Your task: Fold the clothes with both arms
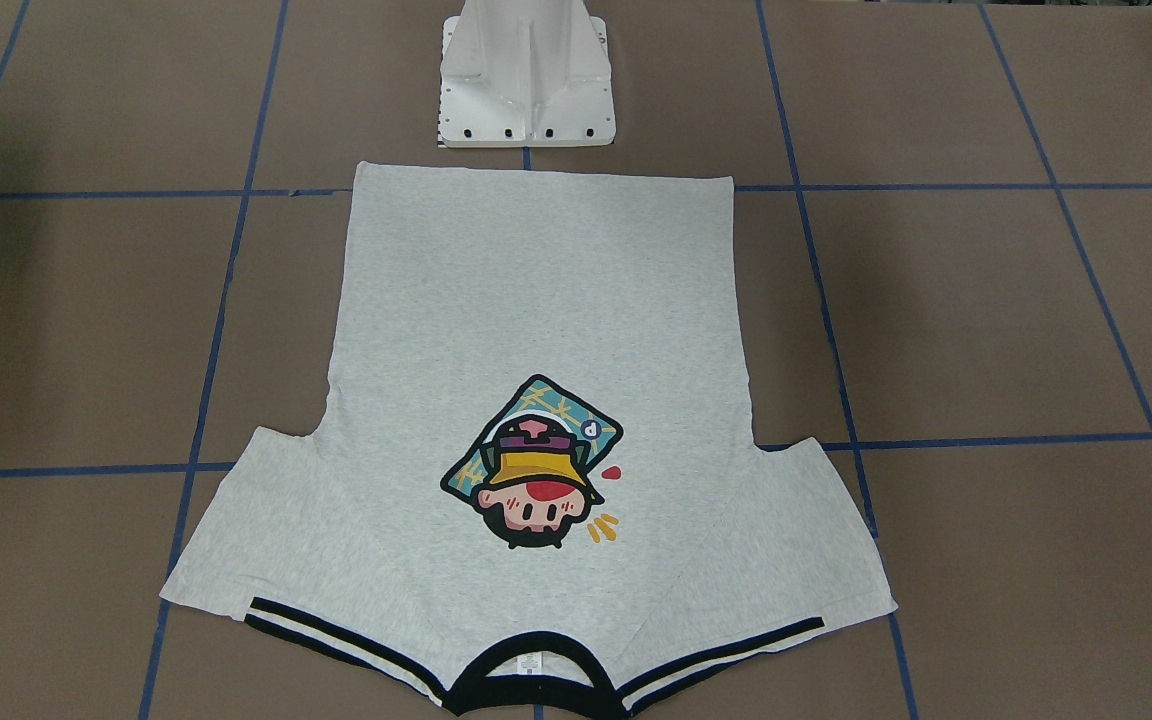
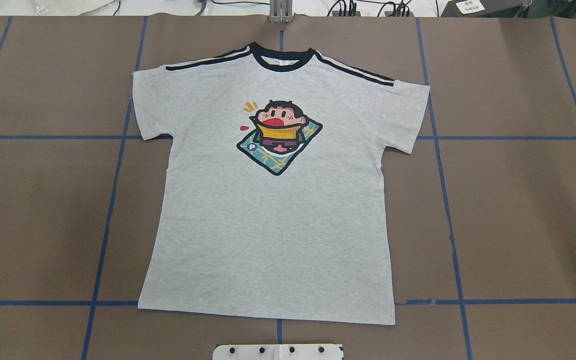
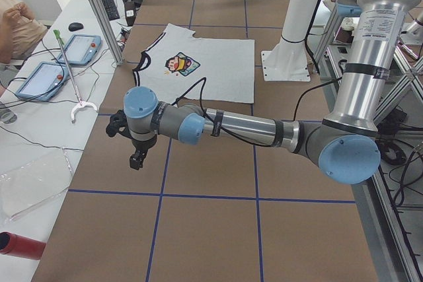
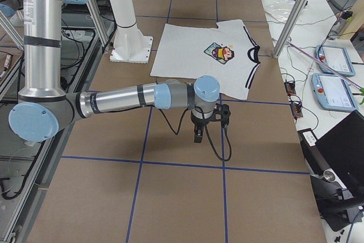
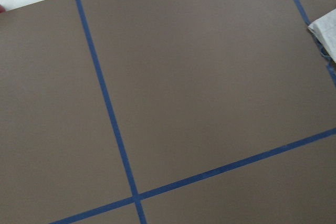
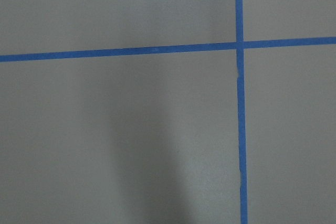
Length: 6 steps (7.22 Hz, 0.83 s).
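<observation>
Folding unstarted, our left gripper (image 3: pixel 137 158) and right gripper (image 4: pixel 198 136), open or closed we cannot tell, hover beside the centre-frame T-shirt (image 2: pixel 273 215), edges likely next.

we've got a brown table top (image 2: pixel 518 210) gridded with blue tape lines (image 2: pixel 518 301). light is even, with only soft shadow patches (image 2: pixel 33 210) on the brown. a white bench (image 3: pixel 46 156) runs along the operators' side, carrying two teach pendants (image 3: pixel 79 49), a keyboard (image 3: pixel 110 5), a mouse (image 3: pixel 76 26) and loose cables. aluminium frame posts (image 3: pixel 99 8) stand where table meets bench. a clear plastic sheet (image 3: pixel 33 179) and a red cylinder (image 3: pixel 20 246) sit at one end of the bench, and what looks like a black laptop (image 4: pixel 341 146) sits at the other.
</observation>
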Motion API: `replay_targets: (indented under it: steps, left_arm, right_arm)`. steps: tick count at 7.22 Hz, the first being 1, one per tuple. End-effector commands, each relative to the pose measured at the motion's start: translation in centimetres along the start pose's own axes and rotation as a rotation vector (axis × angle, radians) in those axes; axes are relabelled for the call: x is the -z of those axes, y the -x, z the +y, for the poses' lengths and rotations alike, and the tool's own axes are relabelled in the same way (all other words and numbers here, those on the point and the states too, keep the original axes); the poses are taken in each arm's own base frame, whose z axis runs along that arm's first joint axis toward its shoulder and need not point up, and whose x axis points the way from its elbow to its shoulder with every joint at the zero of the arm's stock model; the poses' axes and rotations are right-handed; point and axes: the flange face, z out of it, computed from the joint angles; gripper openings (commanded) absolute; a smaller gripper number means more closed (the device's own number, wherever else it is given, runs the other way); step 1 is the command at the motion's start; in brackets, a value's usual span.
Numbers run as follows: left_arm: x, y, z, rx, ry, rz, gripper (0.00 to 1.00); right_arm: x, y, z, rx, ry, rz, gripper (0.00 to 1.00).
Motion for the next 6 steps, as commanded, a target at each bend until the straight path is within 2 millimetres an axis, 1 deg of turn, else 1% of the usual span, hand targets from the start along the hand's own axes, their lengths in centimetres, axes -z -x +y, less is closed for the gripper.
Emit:
replay_targets:
  steps: [1, 2, 3, 4, 6]
  left_arm:
    - [0.78, -0.48, 0.13, -0.008, -0.013, 0.003, 1.0]
    - [1.17, -0.66, 0.01, -0.014, -0.021, -0.009, 1.0]
    - [1.11, -0.73, 0.06, -0.013, -0.02, -0.008, 1.0]
    - [0.8, -0.51, 0.9, -0.008, -0.015, -0.001, 1.0]
    - [0.72, -0.7, 0.93, -0.009, -0.014, 0.002, 1.0]
  right_arm:
    - [-0.08, -0.22, 0.17, -0.006, 0.002, -0.002, 1.0]
    - [0.02, -0.1, 0.11, -0.002, -0.001, -0.002, 1.0]
    - [0.28, 0.25, -0.3, 0.003, -0.007, -0.002, 1.0]
    - [0.33, 0.26, -0.31, 0.007, -0.009, 0.002, 1.0]
    - [0.14, 0.02, -0.21, 0.0, -0.006, 0.005, 1.0]
